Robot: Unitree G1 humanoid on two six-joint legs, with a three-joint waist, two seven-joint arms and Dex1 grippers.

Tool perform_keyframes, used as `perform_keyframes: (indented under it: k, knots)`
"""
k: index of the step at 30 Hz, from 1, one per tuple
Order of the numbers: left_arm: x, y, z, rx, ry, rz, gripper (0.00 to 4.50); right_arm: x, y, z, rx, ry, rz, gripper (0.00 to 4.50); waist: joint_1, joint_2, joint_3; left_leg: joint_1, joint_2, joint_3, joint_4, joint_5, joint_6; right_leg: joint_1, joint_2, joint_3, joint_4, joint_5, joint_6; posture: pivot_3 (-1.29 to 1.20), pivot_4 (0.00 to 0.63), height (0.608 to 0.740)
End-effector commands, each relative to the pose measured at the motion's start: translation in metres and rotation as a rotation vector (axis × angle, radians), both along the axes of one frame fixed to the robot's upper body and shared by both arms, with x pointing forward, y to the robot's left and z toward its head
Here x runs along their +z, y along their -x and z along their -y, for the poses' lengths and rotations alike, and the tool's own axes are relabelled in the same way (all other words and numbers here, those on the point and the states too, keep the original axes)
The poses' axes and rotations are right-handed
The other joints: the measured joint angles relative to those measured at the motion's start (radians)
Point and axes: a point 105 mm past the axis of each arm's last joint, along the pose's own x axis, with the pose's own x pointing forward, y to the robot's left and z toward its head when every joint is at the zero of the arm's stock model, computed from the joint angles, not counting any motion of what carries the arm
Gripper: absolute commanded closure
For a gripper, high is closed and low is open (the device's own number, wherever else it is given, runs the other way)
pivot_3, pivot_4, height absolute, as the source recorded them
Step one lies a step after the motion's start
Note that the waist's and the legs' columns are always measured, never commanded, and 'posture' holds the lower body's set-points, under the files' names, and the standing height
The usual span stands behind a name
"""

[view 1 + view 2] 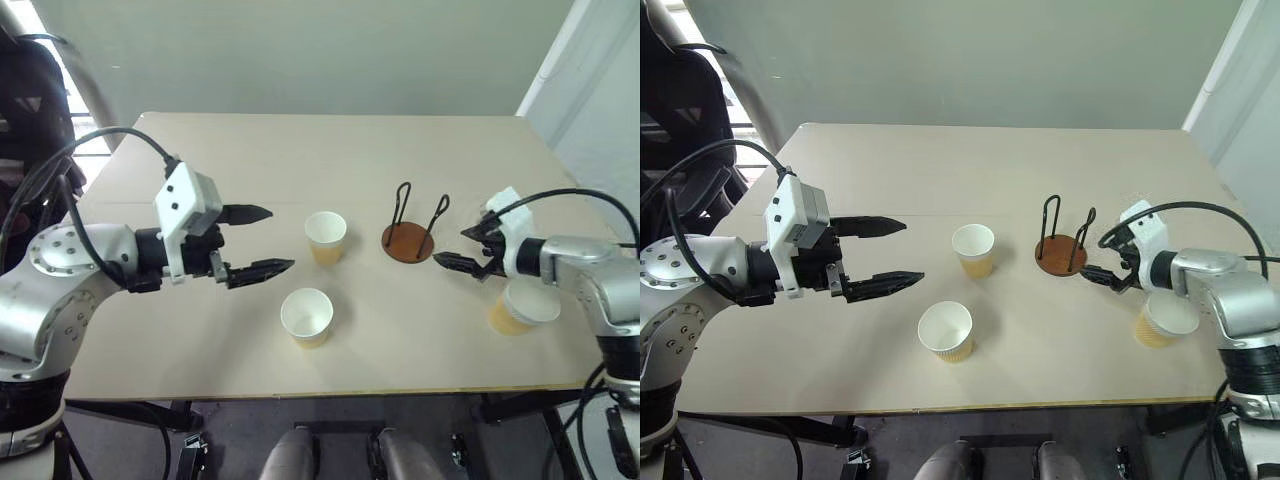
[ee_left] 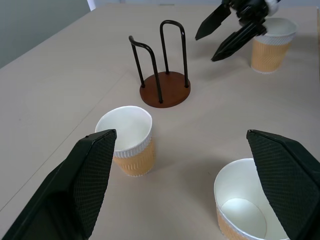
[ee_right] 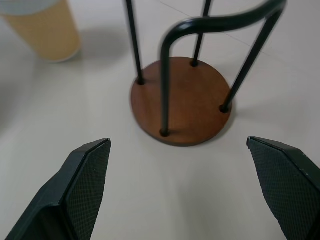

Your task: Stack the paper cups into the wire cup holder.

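Observation:
Three paper cups stand upright on the tan table [image 1: 200, 150]. One cup [image 1: 326, 237] is at mid-table, one [image 1: 307, 317] sits nearer the front edge, and the third [image 1: 520, 308] is at the right, just under my right forearm. The wire cup holder [image 1: 408, 241], a brown disc with two black wire loops, stands empty right of the middle cup. My left gripper [image 1: 280, 240] hovers open left of the two central cups, pointing at them. My right gripper [image 1: 452, 247] is open just right of the holder [image 3: 182, 100], pointing at its base with nothing between its fingers.
The table's front edge [image 1: 330, 392] runs close below the nearest cup. A dark chair [image 1: 30, 90] stands off the table's left side. A grey wall rises behind the table's far edge.

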Motion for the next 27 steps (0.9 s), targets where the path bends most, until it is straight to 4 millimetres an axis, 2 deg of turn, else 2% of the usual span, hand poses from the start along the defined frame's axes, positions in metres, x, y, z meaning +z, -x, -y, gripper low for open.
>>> perform_keyframes:
  k: [1,5,14,17,27]
  knots:
    - [0.008,0.004,0.0,0.005,-0.021,0.045,0.05,0.01,-0.007,-0.002,-0.023,0.008,0.044,0.0,0.0,0.0,0.0,0.0,0.0,0.0,0.0,0.0,0.0,0.0,0.0,0.0,0.0,0.0,0.0,0.0,0.15,0.74]
    - [0.007,0.006,-0.004,0.025,-0.022,0.047,0.05,0.005,-0.018,-0.021,-0.015,-0.052,0.067,0.0,-0.003,0.0,0.0,0.0,0.0,0.0,-0.002,0.0,0.0,-0.001,0.0,0.0,0.0,0.0,0.0,0.0,0.15,0.74]
    - [0.006,0.009,-0.008,0.05,-0.025,0.051,0.05,0.008,-0.033,-0.034,-0.025,-0.083,0.116,0.0,-0.004,0.0,0.0,0.0,0.001,0.0,-0.002,0.0,-0.001,-0.002,0.0,-0.001,0.0,0.0,-0.001,0.0,0.15,0.74]
    - [0.006,0.009,-0.008,0.054,-0.025,0.053,0.0,0.01,-0.037,-0.033,-0.04,-0.085,0.131,0.62,-0.004,0.0,0.0,0.0,0.001,0.0,-0.002,0.0,-0.001,-0.002,0.0,-0.001,0.001,-0.001,-0.002,0.0,0.15,0.74]
    - [0.005,0.015,-0.008,0.029,-0.009,0.034,0.0,0.011,-0.032,-0.041,0.026,-0.084,0.128,4.21,-0.004,0.0,0.0,0.0,0.001,-0.001,-0.002,-0.001,-0.002,-0.002,0.0,-0.001,0.001,-0.001,-0.002,0.0,0.15,0.74]
